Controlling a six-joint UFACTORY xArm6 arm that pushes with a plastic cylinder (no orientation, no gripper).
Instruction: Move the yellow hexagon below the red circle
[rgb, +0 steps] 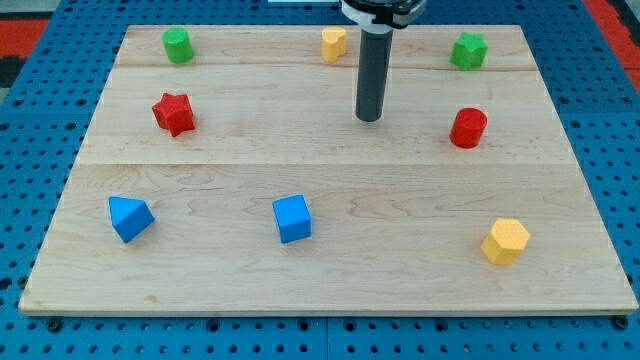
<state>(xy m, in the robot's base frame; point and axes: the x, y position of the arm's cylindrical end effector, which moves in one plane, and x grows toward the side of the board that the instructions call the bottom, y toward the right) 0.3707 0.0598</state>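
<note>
Our tip, a plain dark rod end with no jaws, rests on the grained wooden board, touching nothing. The yellow hexagon sits below the red circle.

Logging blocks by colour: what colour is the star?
Red; the star shows best in the camera view.

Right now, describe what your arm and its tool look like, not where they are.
My tool is a straight, smooth, dark grey cylindrical rod with a flat-ended tip. At the view's top it enters a black round collar with a white ring. No cables or markings show; the rest of the arm is out of frame.
</note>
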